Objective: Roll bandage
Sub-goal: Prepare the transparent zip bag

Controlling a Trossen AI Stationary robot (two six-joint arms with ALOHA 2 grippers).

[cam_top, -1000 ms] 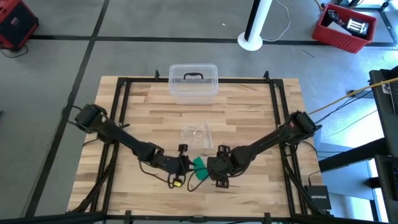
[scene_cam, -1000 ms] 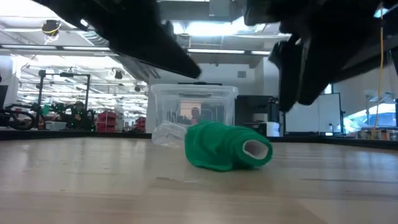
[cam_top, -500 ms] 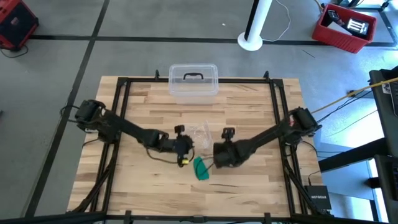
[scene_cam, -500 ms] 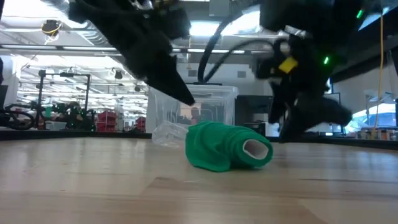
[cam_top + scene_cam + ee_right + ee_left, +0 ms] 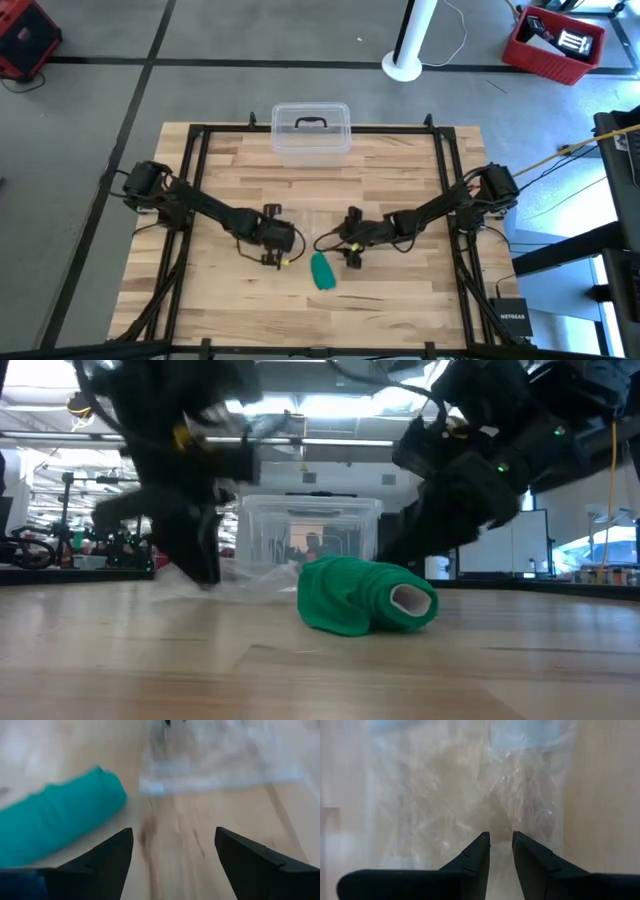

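The teal-green bandage (image 5: 323,271) lies as a roll on its side on the wooden table, with its pale core opening (image 5: 411,600) showing in the low view. No gripper touches it. My left gripper (image 5: 500,838) is open by a narrow gap with nothing in it. It points steeply down over the clear plastic wrapper (image 5: 470,785), to the far left of the roll (image 5: 283,246). My right gripper (image 5: 174,840) is wide open and slants down. It hangs just beyond the roll (image 5: 60,822), on its far right (image 5: 341,245). My left gripper's fingertips (image 5: 482,840) stand right over the crinkled wrapper, coming from above. Whether they touch it I cannot tell.
A clear lidded box (image 5: 311,131) stands at the table's far edge. The black frame rails (image 5: 196,180) run along the table's sides. Bare wood lies near the front edge (image 5: 320,315).
Both grippers have drawn back from over the bandage toward the far edge and have sunk lower. The left has gone left and tipped steeply down over the wrapper. The right has turned to slant down beside the roll. The bandage has stayed where it was.
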